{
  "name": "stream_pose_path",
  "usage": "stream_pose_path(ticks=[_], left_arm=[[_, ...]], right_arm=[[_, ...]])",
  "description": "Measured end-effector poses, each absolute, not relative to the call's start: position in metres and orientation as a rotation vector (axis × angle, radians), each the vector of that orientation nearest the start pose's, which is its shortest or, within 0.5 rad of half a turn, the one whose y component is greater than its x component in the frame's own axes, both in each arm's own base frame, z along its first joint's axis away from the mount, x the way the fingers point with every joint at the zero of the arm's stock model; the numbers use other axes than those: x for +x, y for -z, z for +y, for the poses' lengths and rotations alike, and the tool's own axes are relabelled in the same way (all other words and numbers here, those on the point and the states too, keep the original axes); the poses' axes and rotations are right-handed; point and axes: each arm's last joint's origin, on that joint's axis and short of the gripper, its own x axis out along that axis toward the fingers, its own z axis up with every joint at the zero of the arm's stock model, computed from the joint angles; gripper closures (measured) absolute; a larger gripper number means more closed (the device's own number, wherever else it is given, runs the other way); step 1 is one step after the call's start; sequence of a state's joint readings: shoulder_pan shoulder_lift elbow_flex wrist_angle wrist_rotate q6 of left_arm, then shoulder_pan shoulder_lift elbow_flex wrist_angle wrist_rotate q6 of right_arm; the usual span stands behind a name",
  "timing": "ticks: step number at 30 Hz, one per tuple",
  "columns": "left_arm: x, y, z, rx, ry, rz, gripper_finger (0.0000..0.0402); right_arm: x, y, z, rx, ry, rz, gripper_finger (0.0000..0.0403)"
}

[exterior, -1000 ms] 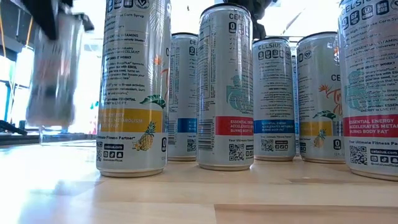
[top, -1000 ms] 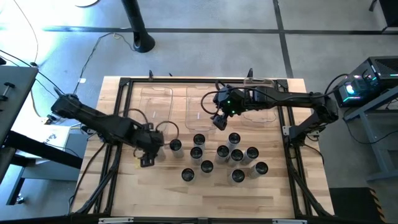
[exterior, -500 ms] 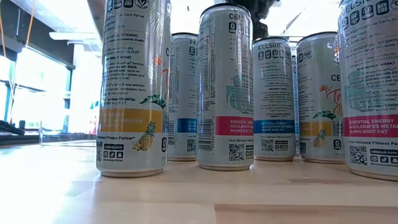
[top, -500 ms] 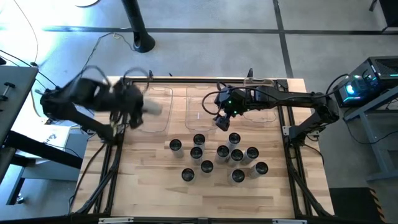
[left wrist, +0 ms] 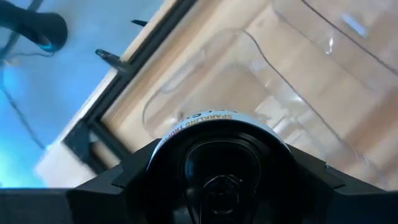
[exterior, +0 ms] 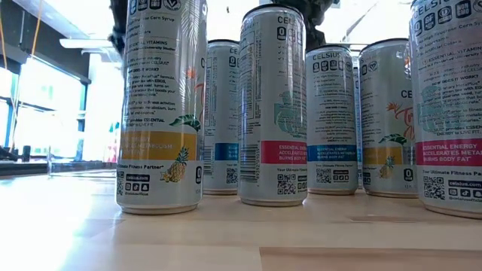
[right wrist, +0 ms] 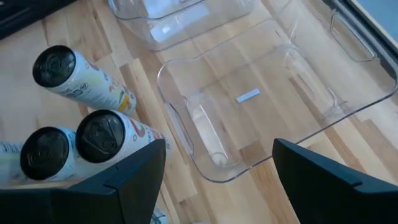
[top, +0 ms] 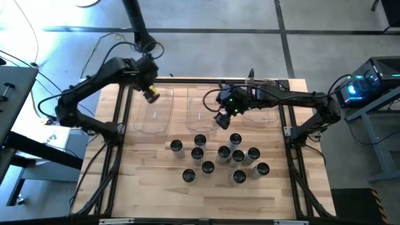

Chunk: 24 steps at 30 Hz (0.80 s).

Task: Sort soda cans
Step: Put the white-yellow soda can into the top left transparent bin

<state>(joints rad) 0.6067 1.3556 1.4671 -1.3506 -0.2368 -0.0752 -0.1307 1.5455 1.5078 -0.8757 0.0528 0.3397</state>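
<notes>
Several soda cans (top: 224,152) stand upright in a cluster on the wooden table, and the low view shows them up close (exterior: 273,105). My left gripper (top: 150,94) is over the left clear bin (top: 153,115) near the table's far edge, shut on one soda can (left wrist: 217,174). My right gripper (top: 220,119) hangs open and empty over the near end of the middle bin (top: 199,103), just beyond the cluster; its wrist view (right wrist: 217,180) shows the bin (right wrist: 249,99) below it. My left gripper pinches the soda can between its two fingers (left wrist: 134,171) at the can's upper sides (left wrist: 205,119), just below the dark top. The fingers come steeply from above. The can is lifted clear over the left bin, with its top toward the wrist.
A third clear bin (top: 259,103) lies at the far right, under my right arm. A black frame (top: 206,79) runs round the table's edges. Bare wood lies left of and in front of the can cluster. A stand's pole (top: 140,28) rises beyond the far edge.
My left gripper has lifted a can from the left side of the cluster and swung up and toward the table's far edge, rolling as it went. It now holds the can over the left bin.
</notes>
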Motion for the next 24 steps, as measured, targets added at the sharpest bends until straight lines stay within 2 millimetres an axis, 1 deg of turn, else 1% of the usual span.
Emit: stream_pose_path(ticks=[2, 4, 8, 10, 15, 19, 24], left_arm=[[0.187, -0.342, 0.151, -0.361, -0.784, 1.172, 0.0159], [0.189, -0.325, 0.159, -0.416, -0.763, 1.13, 0.0159], [0.18, -0.288, 0.164, -0.49, -0.798, 1.225, 0.0159], [0.175, -0.278, 0.165, -0.5, -0.83, 1.252, 0.0159], [0.172, -0.266, 0.163, -0.482, -0.859, 1.271, 0.0159], [0.176, -0.262, 0.169, -0.457, -0.886, 1.205, 0.0159], [0.173, -0.259, 0.173, -0.468, -0.906, 1.189, 0.0159]], right_arm=[[0.317, -0.342, -0.043, 0.347, 0.321, 0.867, 0.0111], [0.318, -0.343, -0.043, 0.347, 0.32, 0.857, 0.0111], [0.318, -0.343, -0.043, 0.347, 0.319, 0.854, 0.0111], [0.318, -0.343, -0.043, 0.346, 0.319, 0.854, 0.0111], [0.319, -0.343, -0.044, 0.338, 0.328, 0.846, 0.0111], [0.32, -0.345, -0.044, 0.343, 0.334, 0.823, 0.0111], [0.321, -0.345, -0.044, 0.361, 0.34, 0.81, 0.0111]])
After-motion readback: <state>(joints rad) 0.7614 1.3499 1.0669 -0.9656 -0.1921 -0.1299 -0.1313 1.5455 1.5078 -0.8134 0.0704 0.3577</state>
